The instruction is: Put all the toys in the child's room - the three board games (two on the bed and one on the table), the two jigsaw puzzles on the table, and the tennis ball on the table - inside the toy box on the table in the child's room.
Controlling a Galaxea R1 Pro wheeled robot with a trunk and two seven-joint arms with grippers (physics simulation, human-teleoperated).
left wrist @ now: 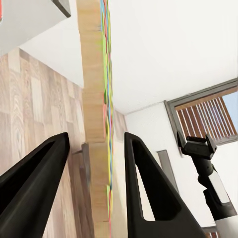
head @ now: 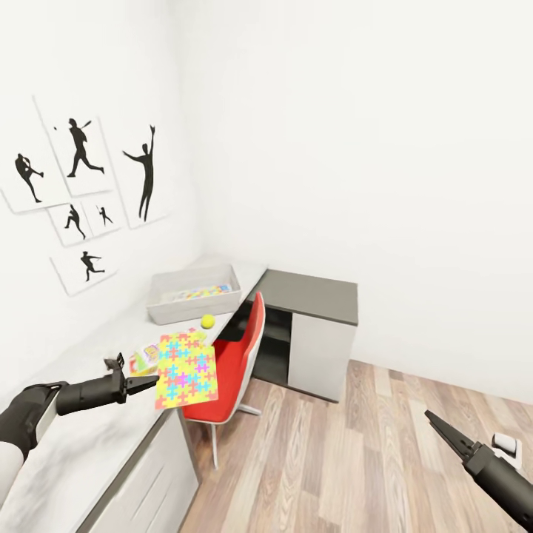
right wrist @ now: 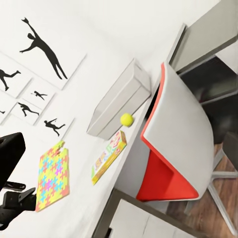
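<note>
L tool (head: 152, 381) is clamped on the near edge of a jigsaw puzzle (head: 188, 368), held up off the desk (head: 89, 437), tilted, w/ its printed face to the head cam. In the L wrist view the puzzle (left wrist: 99, 124) runs edge-on between the two black fingers (left wrist: 148, 193), which sit close against it on either side. R tool (head: 444, 431) hangs low on the right over the wood floor (head: 333, 459), fingers spread wide open w/ nothing between them.

Desk is pale, long, set against the left wall under black athlete silhouettes (head: 78, 196). A red chair (head: 233, 363) is tucked at its right edge; a dark-topped cabinet (head: 314, 326) stands in the far corner.

Toy box (head: 194, 294) sits at the desk's far end, w/ a colourful puzzle-pattern sheet (second jigsaw, apparently) inside. Ball (head: 208, 321) lies on the desk just near of the box. A board game (head: 146, 357) lies flat on the desk just left of the held puzzle, partly hidden by it.
</note>
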